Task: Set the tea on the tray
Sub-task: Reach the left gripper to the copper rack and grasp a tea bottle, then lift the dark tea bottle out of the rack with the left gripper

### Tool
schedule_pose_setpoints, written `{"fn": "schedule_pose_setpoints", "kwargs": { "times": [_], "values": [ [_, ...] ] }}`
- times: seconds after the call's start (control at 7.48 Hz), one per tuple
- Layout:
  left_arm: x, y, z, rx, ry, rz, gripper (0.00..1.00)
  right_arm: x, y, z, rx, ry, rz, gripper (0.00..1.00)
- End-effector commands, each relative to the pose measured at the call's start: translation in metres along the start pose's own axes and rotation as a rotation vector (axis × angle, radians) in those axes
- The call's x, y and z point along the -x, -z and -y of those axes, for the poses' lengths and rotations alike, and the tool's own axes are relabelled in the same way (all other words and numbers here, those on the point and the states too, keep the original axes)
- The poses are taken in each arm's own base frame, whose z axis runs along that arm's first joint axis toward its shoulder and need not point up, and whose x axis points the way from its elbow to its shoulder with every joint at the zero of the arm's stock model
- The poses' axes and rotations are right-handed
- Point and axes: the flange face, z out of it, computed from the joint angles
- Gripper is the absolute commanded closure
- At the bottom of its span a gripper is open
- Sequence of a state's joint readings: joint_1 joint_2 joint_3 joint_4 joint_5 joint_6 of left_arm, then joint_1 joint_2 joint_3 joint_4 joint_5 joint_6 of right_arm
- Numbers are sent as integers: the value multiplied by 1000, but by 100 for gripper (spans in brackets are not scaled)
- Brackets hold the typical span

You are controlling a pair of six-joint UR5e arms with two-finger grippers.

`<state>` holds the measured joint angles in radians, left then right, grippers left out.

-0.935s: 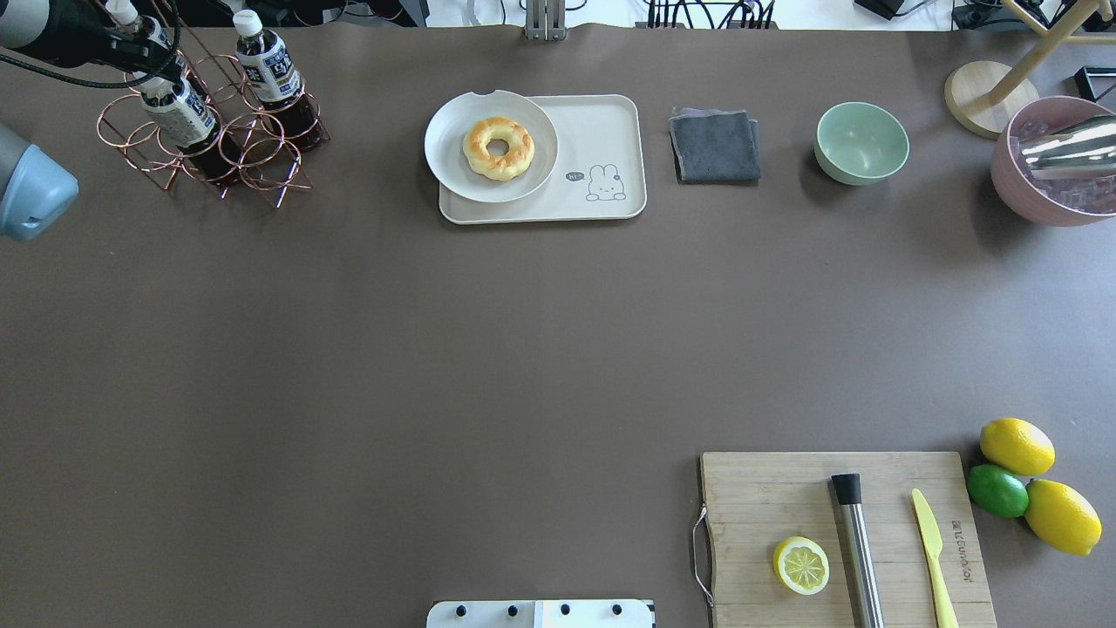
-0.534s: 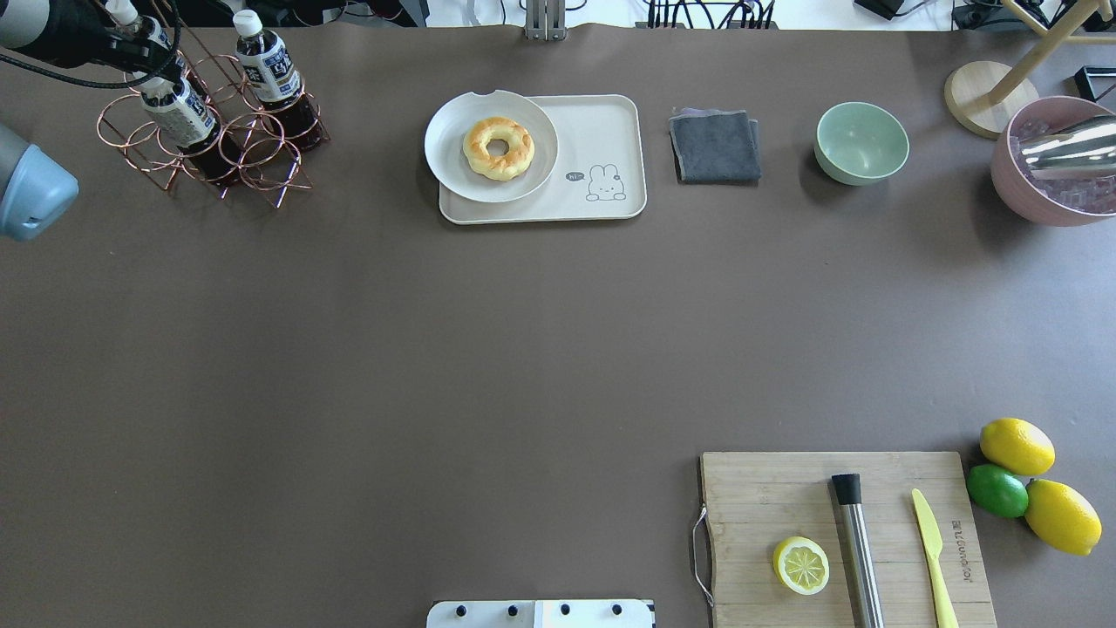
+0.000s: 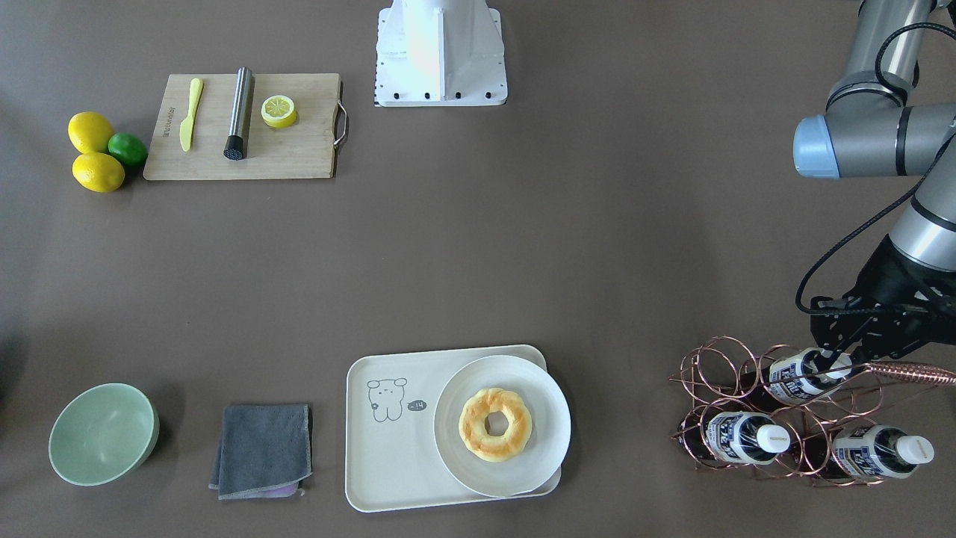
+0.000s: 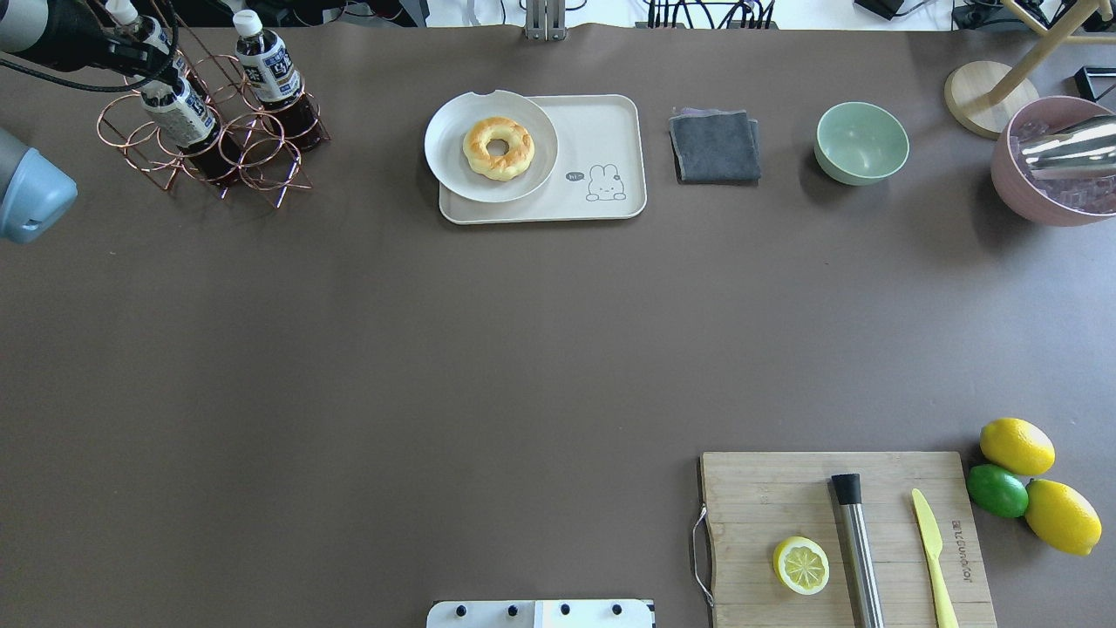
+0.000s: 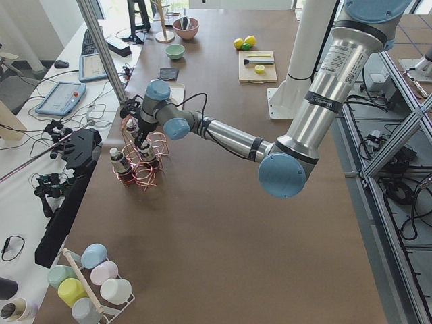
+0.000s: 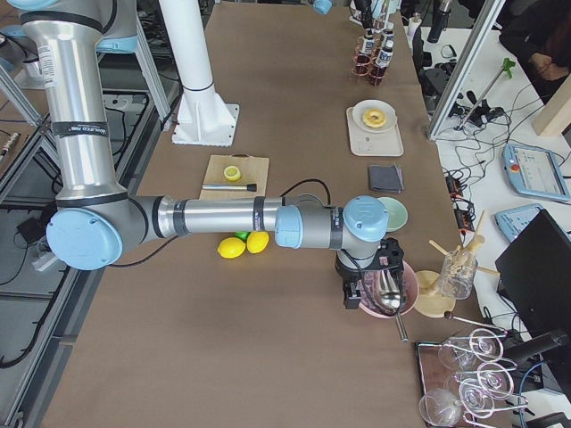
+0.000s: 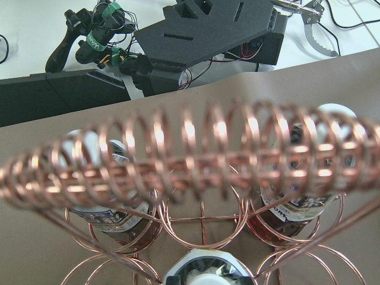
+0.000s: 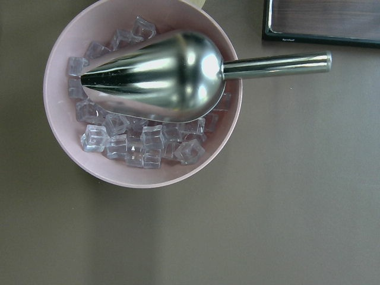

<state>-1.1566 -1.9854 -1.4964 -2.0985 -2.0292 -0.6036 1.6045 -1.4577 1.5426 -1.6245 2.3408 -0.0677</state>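
Copper rack (image 4: 261,170) holds all three bottles. The tea (image 3: 795,376) lies in it with its cap at the left pincer (image 3: 838,360); can't tell if clamped. Tray (image 3: 388,456) is well apart, bearing only plate (image 3: 523,467). Lift, carry and placing all remain. Right pincer (image 6: 373,287): open, empty.

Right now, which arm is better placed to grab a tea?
Left. The left gripper is at the cap of a tea in the rack; the right gripper hangs over the ice bowl at the table's opposite end, beyond the tray.
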Motion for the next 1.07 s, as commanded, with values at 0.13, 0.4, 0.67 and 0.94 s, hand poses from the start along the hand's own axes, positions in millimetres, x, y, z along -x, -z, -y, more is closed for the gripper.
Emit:
{"fn": "schedule_pose_setpoints", "kwargs": {
  "times": [0.13, 0.4, 0.67, 0.94],
  "values": [
    [5, 18, 13, -23, 53, -22, 100, 0, 1, 0, -2, 1, 0, 0],
    [27, 37, 26, -52, 84, -5, 100, -1, 0, 0, 0, -1, 0, 0],
    [34, 71, 50, -63, 93, -19, 100, -1, 0, -1, 0, -1, 2, 0],
    [15, 109, 54, -59, 102, -22, 100, -2, -1, -2, 1, -2, 2, 0]
  ]
}}
